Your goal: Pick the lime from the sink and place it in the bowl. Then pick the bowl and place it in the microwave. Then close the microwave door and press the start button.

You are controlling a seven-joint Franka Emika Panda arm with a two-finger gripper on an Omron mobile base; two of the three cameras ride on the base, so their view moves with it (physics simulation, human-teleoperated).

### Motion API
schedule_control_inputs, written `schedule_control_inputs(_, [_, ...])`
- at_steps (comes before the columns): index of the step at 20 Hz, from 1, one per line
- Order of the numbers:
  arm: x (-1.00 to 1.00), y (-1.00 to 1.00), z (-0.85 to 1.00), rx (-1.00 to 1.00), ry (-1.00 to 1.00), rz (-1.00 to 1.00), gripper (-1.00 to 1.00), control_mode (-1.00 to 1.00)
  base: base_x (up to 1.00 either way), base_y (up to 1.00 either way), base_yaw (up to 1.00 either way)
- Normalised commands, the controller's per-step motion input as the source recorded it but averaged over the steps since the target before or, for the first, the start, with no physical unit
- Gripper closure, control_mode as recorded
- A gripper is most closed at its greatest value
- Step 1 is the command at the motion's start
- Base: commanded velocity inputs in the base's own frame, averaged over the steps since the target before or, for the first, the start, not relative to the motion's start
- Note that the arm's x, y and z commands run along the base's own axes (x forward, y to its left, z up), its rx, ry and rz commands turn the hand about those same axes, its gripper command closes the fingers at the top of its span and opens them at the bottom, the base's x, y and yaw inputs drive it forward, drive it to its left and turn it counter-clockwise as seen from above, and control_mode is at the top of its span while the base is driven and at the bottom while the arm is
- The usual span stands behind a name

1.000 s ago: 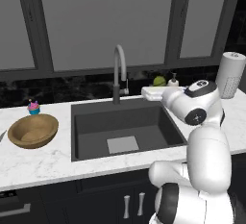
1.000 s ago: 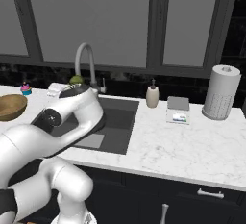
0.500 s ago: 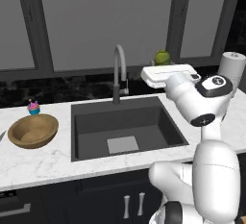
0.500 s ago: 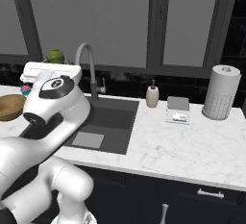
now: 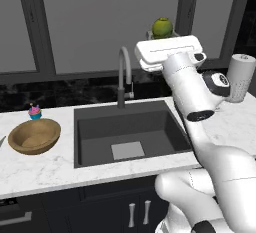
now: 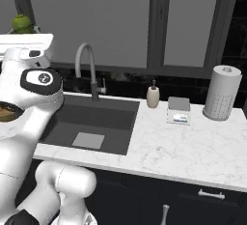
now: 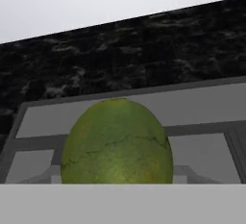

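Kitchen scene at a white marble desk (image 5: 30,172) with a dark grey sink (image 5: 100,122) set into it. Shows 1 white robot arm (image 5: 200,97) reaching up from the front, wrist turned so the jaws point up toward the back wall. Grips the lime (image 5: 162,27) between the jaws, high above the back right corner of the basin and level with the window panes. Looks yellow-green and rounded, perched on top of the flat white hand. From the right base view, places the same lime (image 6: 21,23) at the far upper left, above the arm's round joint. From the hand view, puts the lime (image 7: 117,141) front and centre, close up, with fine dark veins across its skin and black stone wall behind.

Below, a bare basin with 1 pale square drain plate (image 5: 127,150) on its floor. Behind it, a tall curved grey faucet (image 5: 125,72). Left of the sink, well apart from the lime, a round wooden bowl (image 5: 34,136) standing upright on the desk. Just behind the bowl, a small pink-and-blue cupcake (image 5: 34,111). Right of the sink, a soap dispenser (image 6: 153,96), a small flat grey box (image 6: 178,110) and a tall paper towel roll (image 6: 222,92).
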Motion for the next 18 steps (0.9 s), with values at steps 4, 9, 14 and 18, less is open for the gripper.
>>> schedule_control_inputs(4, [-0.33, 0.48, 1.0, 0.32, 0.12, 0.0, 1.0, -1.0, 0.0, 0.0, 0.0])
schedule_control_inputs(9, [-0.16, 0.31, 0.59, 0.19, 0.32, 0.07, 1.0, -1.0, 0.0, 0.0, 0.0])
schedule_control_inputs(14, [0.05, 0.33, -0.34, -0.11, 0.55, 0.14, 1.0, -1.0, 0.0, 0.0, 0.0])
schedule_control_inputs(18, [0.11, 0.39, -0.52, -0.17, 0.54, 0.13, 1.0, -1.0, 0.0, 0.0, 0.0])
